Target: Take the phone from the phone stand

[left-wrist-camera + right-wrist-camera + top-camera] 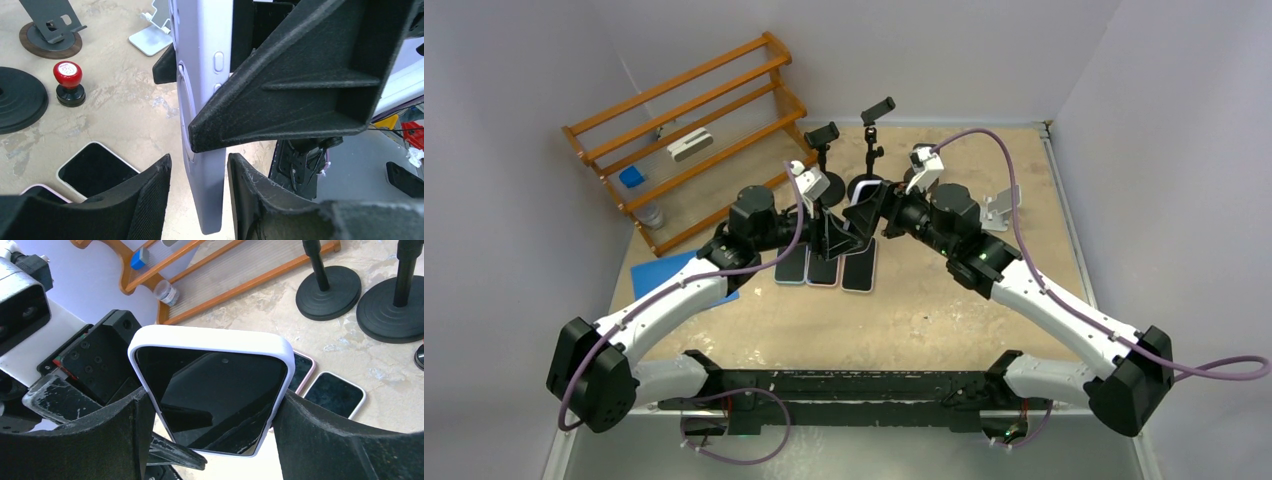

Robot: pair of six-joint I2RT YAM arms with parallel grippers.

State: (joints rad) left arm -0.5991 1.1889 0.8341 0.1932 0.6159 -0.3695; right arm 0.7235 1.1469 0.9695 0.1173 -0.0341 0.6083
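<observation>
Right gripper (pixel 212 407) holds the white-cased phone (pixel 215 380) by its sides; left gripper (pixel 200 165) straddles its edge, grip uncertain.

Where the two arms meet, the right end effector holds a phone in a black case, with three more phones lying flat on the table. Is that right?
Not quite: the case is white, not black, as the right wrist view shows. The right end effector does hold the phone, and three more phones lie flat on the table.
</observation>
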